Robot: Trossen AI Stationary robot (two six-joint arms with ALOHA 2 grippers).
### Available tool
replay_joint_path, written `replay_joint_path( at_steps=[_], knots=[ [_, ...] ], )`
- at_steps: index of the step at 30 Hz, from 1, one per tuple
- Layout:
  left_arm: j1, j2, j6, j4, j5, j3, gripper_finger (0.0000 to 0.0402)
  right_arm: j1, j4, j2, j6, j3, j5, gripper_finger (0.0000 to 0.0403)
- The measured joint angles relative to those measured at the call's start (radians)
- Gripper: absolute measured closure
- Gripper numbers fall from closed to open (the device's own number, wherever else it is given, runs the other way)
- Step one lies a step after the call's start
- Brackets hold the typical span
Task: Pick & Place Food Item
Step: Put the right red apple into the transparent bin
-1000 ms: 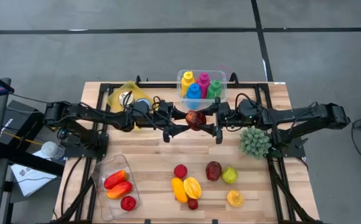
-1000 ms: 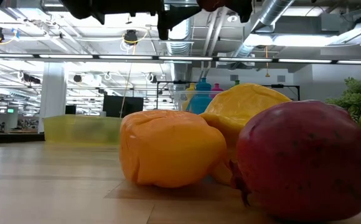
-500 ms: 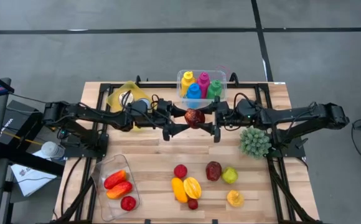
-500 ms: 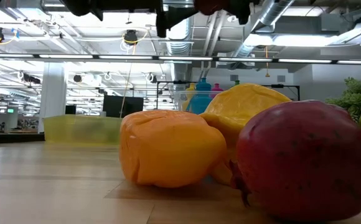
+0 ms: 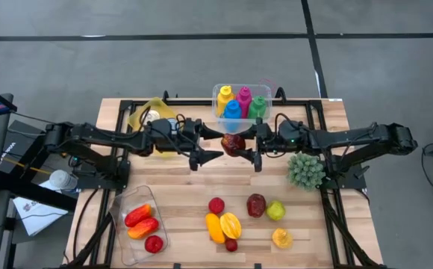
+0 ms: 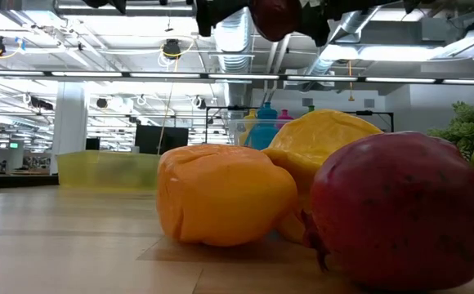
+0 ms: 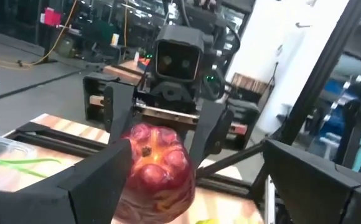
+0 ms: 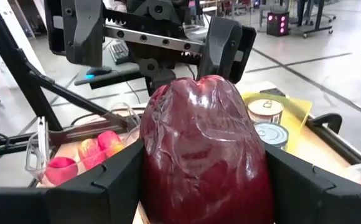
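Right tool grips the dark red fruit in mid-air above the counter's middle, toward the far edge; left tool stands wide open beside it. Handover looks done; placing remains, with more fruit near the front edge.

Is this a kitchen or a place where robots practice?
It looks like a robot lab or workshop, not a kitchen. Two robot arms sit on a wooden table with toy food, like a dark red fruit and bright bottles. Behind it is a big hall with ceiling pipes and strip lights.
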Motion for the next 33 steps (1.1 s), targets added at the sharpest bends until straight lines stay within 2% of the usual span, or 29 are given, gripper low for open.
replay_joint_path(
  at_steps=[10,15,33],
  knots=[
    [0.008,0.006,0.111,-0.112,-0.060,0.001,0.0043,0.004,-0.017,-0.007,0.016,0.009,-0.011,0.0137],
    [0.007,0.004,0.128,-0.186,-0.052,0.021,0.0043,0.007,-0.010,-0.007,0.018,0.007,-0.009,0.0137],
    [0.022,0.002,0.129,-0.169,-0.050,0.022,0.0043,0.018,-0.039,0.023,0.019,0.003,-0.008,0.0137]
  ],
)
